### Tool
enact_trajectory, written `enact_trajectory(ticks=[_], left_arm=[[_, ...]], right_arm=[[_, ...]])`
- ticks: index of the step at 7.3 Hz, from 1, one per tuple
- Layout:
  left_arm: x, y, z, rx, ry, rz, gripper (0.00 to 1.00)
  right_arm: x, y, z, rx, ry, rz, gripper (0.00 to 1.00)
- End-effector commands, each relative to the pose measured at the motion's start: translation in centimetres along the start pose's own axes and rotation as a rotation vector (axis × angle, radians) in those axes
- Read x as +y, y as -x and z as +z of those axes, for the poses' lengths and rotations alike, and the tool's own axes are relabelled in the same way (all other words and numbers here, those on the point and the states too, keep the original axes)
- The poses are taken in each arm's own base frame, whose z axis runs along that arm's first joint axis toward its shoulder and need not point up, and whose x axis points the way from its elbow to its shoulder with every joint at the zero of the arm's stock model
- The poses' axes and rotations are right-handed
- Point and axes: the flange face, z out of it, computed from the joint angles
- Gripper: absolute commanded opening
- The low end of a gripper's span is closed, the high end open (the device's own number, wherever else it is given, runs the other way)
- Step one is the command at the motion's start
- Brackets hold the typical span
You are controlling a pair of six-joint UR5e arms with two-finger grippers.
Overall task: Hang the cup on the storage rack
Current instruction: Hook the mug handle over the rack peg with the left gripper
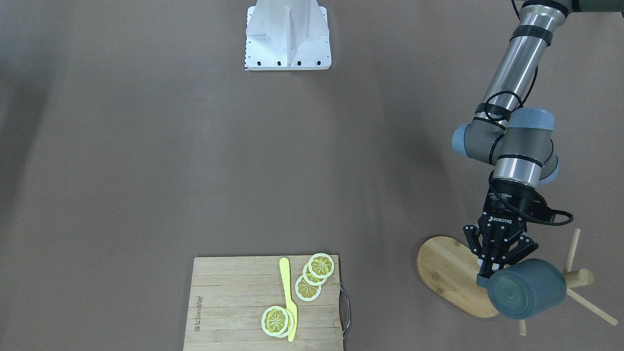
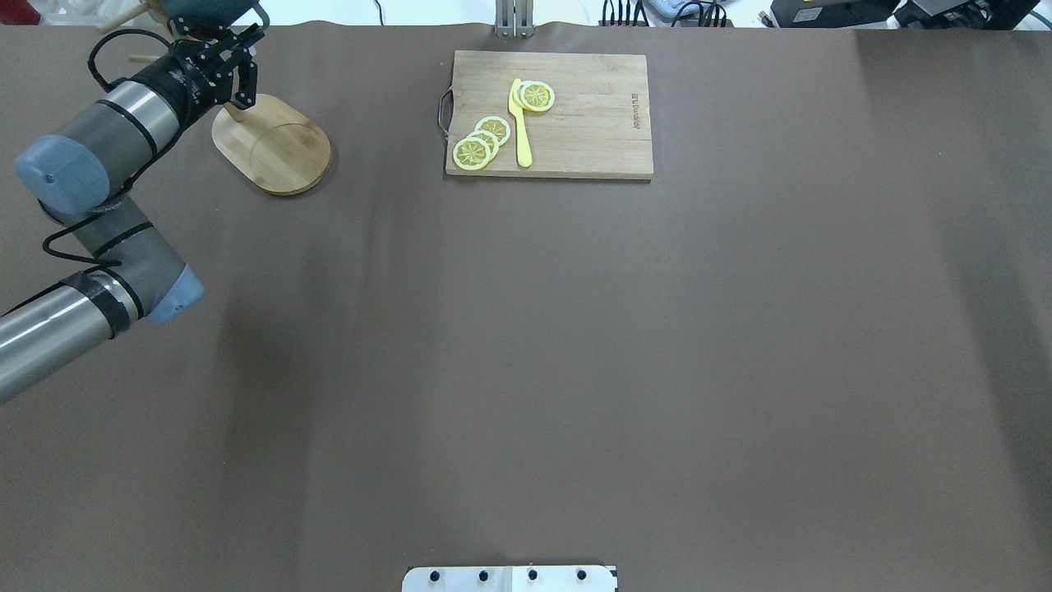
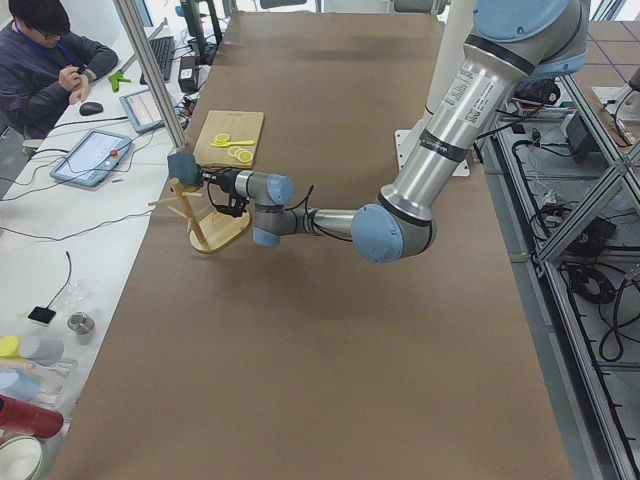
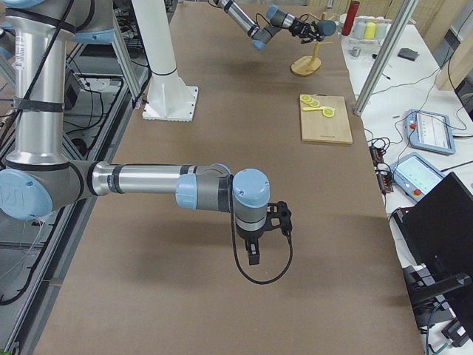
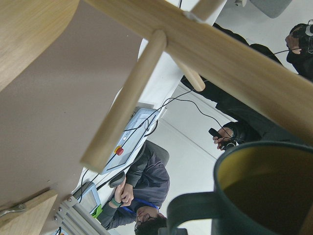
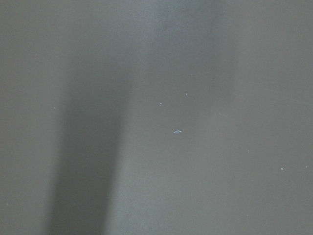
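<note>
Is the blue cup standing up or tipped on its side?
Tipped sideways. The left gripper holds the cup beside the rack, its flat bottom facing the front camera.

The table (image 2: 575, 370) is covered by a plain brown sheet, across which faint creases and bands of shadow are seen. A wooden cutting board (image 2: 592, 140) is laid flat at the far edge, about midway along it. The rack (image 2: 275, 152) is set on its oval base near the far corner on the robot's left. A white mounting plate (image 1: 287, 48) is fixed at the middle of the near edge.
</note>
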Motion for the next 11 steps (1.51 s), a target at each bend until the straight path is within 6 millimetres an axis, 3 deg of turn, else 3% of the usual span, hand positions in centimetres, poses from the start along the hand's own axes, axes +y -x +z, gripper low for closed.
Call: enact_trajectory(ticks=[1, 4, 5, 6, 7, 11], left_arm=[[-0.2, 0.22, 0.03, -0.002, -0.004, 0.001, 0.0], [-0.25, 0.55, 0.09, -0.003, -0.007, 0.002, 0.0], [-0.34, 0.67, 0.05, -0.005, -0.01, 0.004, 0.11], [-0.22, 0.77, 0.1, -0.006, -0.008, 0.006, 0.94], [-0.19, 0.88, 0.1, -0.008, -0.008, 0.006, 0.99], [0.22, 0.81, -0.08, -0.012, 0.006, 0.006, 0.99]], right_arm=[[-0.01, 0.0, -0.01, 0.0, 0.0, 0.0, 1.0], [-0.01, 0.0, -0.01, 0.0, 0.0, 0.0, 1.0], [0.01, -0.04, 0.04, 0.0, 0.001, 0.001, 1.0], [0.01, -0.04, 0.05, 0.0, 0.001, 0.001, 1.0], [0.01, -0.04, 0.05, 0.0, 0.001, 0.001, 1.0], [-0.01, 0.0, -0.01, 0.0, 0.0, 0.0, 1.0]])
